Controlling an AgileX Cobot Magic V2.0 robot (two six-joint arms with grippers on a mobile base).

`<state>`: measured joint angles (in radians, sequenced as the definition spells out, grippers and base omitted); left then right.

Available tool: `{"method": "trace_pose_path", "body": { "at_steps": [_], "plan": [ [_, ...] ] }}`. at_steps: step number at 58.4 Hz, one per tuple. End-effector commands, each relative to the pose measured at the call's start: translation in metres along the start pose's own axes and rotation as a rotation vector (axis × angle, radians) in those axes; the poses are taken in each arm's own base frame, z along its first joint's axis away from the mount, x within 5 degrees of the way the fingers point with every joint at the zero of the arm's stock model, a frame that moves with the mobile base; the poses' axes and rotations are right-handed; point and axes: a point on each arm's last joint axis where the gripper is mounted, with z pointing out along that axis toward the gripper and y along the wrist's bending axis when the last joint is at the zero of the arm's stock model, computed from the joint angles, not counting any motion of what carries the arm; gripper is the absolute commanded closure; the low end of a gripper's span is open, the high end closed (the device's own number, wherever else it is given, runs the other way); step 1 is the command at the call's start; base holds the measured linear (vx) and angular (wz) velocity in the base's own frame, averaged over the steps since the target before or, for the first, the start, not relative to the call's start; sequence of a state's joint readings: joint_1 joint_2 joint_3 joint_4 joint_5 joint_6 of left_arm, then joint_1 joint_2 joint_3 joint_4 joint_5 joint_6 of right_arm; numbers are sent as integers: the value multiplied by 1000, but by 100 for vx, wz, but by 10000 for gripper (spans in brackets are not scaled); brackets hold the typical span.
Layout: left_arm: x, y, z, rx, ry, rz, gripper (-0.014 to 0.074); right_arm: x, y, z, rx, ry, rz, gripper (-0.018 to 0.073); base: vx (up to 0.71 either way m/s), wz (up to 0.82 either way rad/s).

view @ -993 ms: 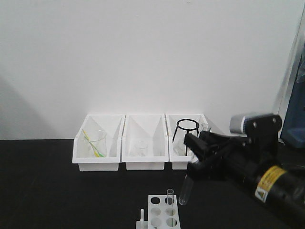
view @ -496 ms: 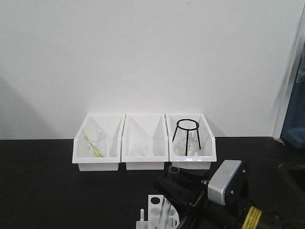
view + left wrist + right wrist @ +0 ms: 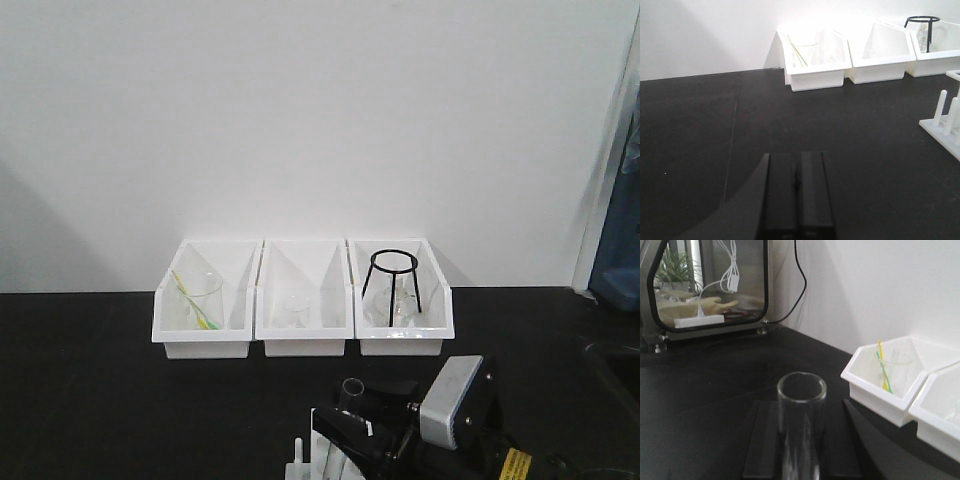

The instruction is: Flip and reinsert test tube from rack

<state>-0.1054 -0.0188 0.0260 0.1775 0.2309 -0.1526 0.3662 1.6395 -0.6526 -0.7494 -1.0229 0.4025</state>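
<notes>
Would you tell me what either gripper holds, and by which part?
Right gripper clamps the test tube by its body, below the open mouth; left gripper holds nothing.

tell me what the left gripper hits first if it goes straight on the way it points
The left gripper, fingers together, points out over the black table. The first thing roughly in line is the white bin holding a beaker, though depth is unclear and it may pass beside it.

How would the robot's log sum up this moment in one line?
right gripper: shut on test tube, mouth up, at rack | left gripper: shut, empty
</notes>
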Motion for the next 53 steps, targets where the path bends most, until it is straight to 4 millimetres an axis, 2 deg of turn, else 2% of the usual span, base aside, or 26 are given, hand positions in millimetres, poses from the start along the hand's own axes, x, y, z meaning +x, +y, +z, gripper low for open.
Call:
{"method": "trace_pose_path", "body": {
  "at_steps": [1, 16, 29, 36, 53],
  "plan": [
    [-9, -1, -1, 13, -89, -14, 602, -15, -1, 2, -16, -103, -34, 570, 0, 0],
    [-9, -1, -1, 13, -89, -14, 602, 12, -5, 9, -24, -49, -36, 568, 0, 0],
    [-9, -1, -1, 13, -89, -14, 602, 21, -5, 12, -36, -51, -18, 522, 0, 0],
    [-9, -1, -1, 13, -89, -14, 602, 21, -5, 12, -36, -48, -18, 433, 0, 0],
    [-9, -1, -1, 13, -89, -14, 602, 14, -6, 11, -29, -115, -9, 95, 0, 0]
  ]
}}
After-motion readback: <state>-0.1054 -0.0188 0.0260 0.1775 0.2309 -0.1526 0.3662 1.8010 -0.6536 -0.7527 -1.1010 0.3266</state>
